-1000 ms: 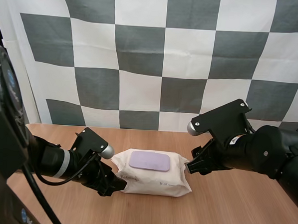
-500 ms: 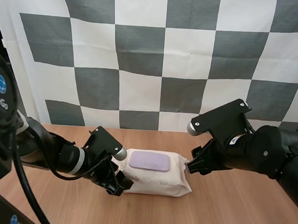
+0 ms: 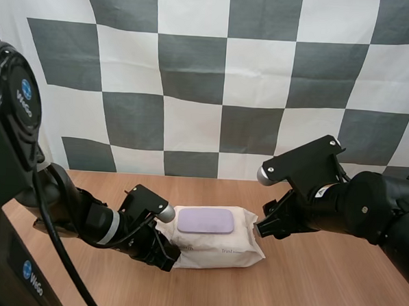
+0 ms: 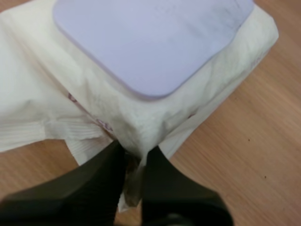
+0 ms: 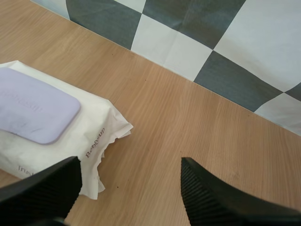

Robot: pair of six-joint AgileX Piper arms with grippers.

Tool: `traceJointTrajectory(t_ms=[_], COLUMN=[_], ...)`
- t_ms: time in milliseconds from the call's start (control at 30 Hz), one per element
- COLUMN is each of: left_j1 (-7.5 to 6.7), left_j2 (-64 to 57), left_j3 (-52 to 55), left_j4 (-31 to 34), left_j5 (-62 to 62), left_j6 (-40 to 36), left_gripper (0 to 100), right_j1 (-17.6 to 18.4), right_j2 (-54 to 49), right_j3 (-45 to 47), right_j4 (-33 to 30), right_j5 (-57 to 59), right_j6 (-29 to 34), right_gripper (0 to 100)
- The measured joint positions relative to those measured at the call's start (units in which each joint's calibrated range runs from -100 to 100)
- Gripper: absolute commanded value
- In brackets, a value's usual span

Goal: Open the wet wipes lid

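High view: the pack [image 3: 217, 241] lies mid-table [image 3: 321, 282] with its lilac lid [image 3: 206, 220] flat and shut. The left gripper [image 3: 166, 255] is at its near-left corner, the right gripper [image 3: 261, 228] just beside its right end. The left arm reaches further in than a second ago; the right has not moved.

Left wrist view: the fingers [image 4: 101, 169] pinch the pack's crimped end.

Right wrist view: "Bebesup" is printed on the pack's side; the fingers [image 5: 207, 188] stand wide apart, holding nothing.

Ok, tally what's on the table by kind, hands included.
Pack of wet wipes: 1
Lilac lid: 1
Black hands, left hand and right hand: 2
Total: 4
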Motion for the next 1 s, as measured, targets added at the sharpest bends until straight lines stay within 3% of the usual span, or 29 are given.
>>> traceJointTrajectory(t_ms=[367, 633, 700, 900, 1000], left_j1=[0.0, 0.0, 0.0, 0.0, 0.0], left_j2=[1.5, 1.5, 1.5, 1.5, 1.5], left_j3=[-2.0, -2.0, -2.0, -2.0, -2.0], left_j4=[-2.1, -2.1, -2.1, -1.6, -1.1], left_j5=[3.3, 5.0, 6.0, 6.0, 6.0], left_j6=[0.0, 0.0, 0.0, 0.0, 0.0], left_gripper=[0, 0, 0, 0, 0], right_j1=[0.0, 0.0, 0.0, 0.0, 0.0], right_j2=[0.0, 0.0, 2.5, 9.8, 12.3], right_j3=[0.0, 0.0, 0.0, 0.0, 0.0], right_j4=[2.2, 10.7, 16.7, 28.9, 33.0], right_j5=[1.6, 6.7, 11.4, 15.5, 15.5], right_j6=[-1.9, -9.5, -15.2, -25.7, -30.0], right_gripper=[100, 100, 100, 71, 71])
